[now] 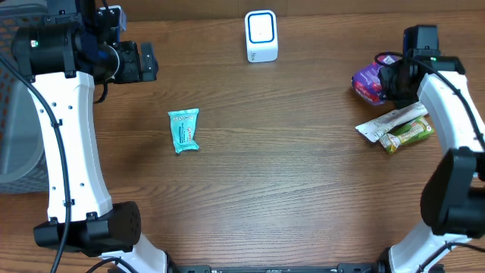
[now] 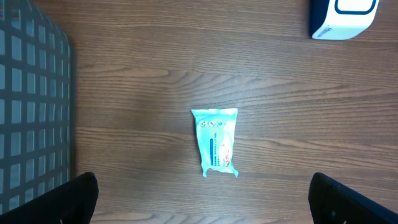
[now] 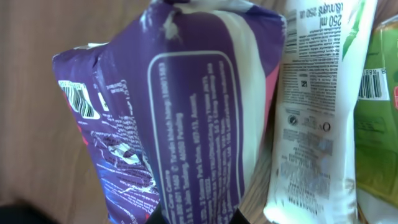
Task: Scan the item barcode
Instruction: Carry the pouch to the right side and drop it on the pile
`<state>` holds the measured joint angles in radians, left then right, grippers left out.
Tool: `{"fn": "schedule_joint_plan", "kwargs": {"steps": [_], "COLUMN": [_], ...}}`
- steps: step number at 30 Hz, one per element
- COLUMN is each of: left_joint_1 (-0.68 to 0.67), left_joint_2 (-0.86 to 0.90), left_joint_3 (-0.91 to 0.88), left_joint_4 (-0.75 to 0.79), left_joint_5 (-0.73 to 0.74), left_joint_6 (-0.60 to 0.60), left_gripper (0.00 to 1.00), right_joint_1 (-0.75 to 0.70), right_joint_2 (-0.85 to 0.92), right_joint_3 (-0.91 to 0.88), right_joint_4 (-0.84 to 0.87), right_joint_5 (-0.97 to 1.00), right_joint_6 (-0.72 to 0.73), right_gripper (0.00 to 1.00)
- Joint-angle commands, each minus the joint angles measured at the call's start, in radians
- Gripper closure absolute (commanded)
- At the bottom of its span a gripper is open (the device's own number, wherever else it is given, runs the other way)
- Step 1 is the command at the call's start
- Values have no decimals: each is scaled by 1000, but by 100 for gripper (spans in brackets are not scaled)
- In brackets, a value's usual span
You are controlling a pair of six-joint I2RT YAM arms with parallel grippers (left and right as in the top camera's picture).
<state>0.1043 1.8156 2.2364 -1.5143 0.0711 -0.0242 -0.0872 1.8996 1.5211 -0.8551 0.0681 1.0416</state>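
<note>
Right gripper (image 3: pixel 194 218) clamps the floppy purple plastic pouch (image 3: pixel 186 112) at two o'clock. It may twist, hiding its barcode (image 3: pixel 79 104) from the white box-shaped scanner (image 1: pixel 261 36) at twelve. Left gripper (image 2: pixel 202 199) gapes empty.

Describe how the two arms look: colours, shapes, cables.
Both the left arm and right arm have smooth white shells over long links, with rounded black joints. Thin black cables run along the left one. The left fingers are black.
</note>
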Motion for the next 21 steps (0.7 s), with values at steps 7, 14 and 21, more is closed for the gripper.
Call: {"fn": "schedule_joint_plan", "kwargs": {"steps": [7, 14, 21], "left_joint_1": [-5, -5, -5], "left_joint_2": [8, 8, 8], "left_joint_3": [4, 4, 4], "left_joint_4": [1, 1, 1], "left_joint_5": [0, 0, 0], "left_joint_6": [-6, -6, -6], "left_gripper": [0, 1, 0], "right_joint_1": [-10, -10, -10], "right_joint_2": [41, 45, 43], "right_joint_3": [-30, -30, -29], "right_joint_4": [24, 0, -132], "right_joint_5": [131, 205, 282], "right_joint_6": [40, 31, 27], "right_gripper": [86, 78, 55]}}
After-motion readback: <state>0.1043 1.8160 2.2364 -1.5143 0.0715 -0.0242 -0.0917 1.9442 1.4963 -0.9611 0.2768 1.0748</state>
